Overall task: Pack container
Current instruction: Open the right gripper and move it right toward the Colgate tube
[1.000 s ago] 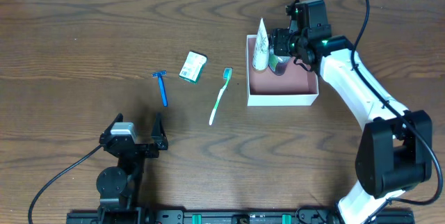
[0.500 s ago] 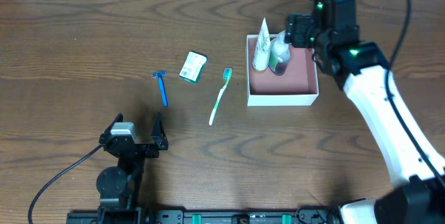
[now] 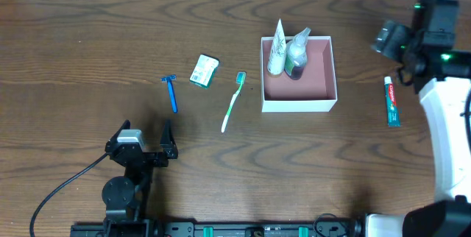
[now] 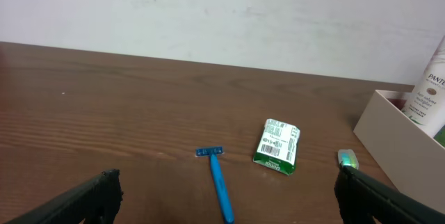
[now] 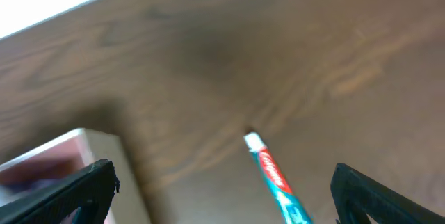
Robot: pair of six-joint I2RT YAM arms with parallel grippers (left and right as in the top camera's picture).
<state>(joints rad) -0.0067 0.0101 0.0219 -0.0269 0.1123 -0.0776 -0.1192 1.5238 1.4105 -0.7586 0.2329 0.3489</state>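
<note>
The container, white-walled with a pink inside, holds a white tube and a green-and-white bottle leaning at its far-left corner. A red and teal toothpaste tube lies on the table to the right of the container. My right gripper hovers open and empty, above the toothpaste; the right wrist view shows the toothpaste between its jaws and the container's corner at left. My left gripper rests open and empty at the front left.
A blue razor, a green soap box and a green toothbrush lie left of the container. The left wrist view shows the razor, the soap box, the toothbrush head and the container wall.
My right gripper let go of the bottle inside the container, drew back, and moved right to above the toothpaste. The bottle stays leaning in the container. The left arm has not moved.
</note>
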